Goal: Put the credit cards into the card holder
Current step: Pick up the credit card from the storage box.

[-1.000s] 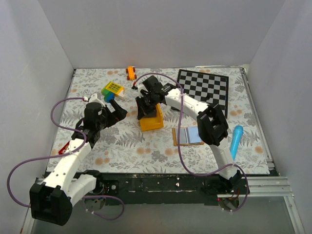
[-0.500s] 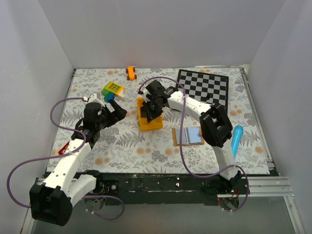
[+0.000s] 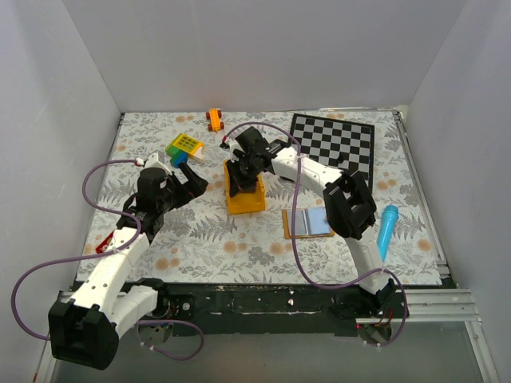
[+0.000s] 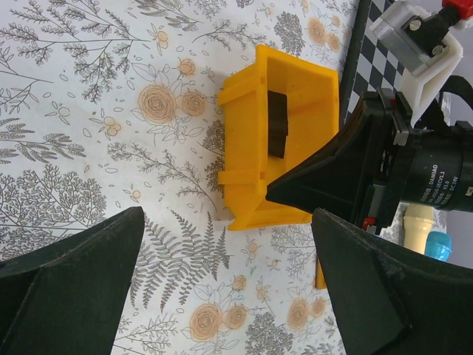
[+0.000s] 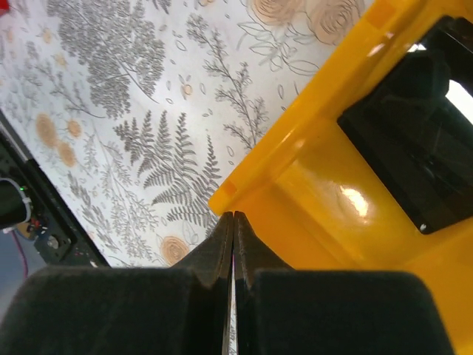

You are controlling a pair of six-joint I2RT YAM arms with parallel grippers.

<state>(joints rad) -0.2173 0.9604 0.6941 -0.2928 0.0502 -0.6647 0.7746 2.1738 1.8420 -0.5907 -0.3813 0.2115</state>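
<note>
**Card Sits in the Yellow Bin, Wallet Lies Open**

The right gripper (image 5: 233, 219) is down at the yellow bin (image 3: 249, 201), near the middle of the table (image 3: 200, 231). Its two fingers are pressed flat together, and I see nothing between them. Their tips are right at a corner edge of the bin. I cannot tell if they touch it. I think the arm is there because the bin is where the card is, so it has to go there to get it.

Inside the bin is a black credit card (image 4: 277, 123). It rests against the inside of the bin, well in from the edge. It may be more than one card stacked up; I cannot tell.

The card holder (image 3: 308, 222) lies on the table to the right of the bin, near it but not touching. It is folded open with its pale blue inside facing up. I see no black card in it. I think it lies open and flat so a card can slide in.

The left gripper (image 4: 228, 222) hangs over the table on the other side of the bin. Its fingers are spread wide and hold nothing.

The job looks hardly begun. Fingers pressed together cannot pick up a card, so I think they must open first.
</note>
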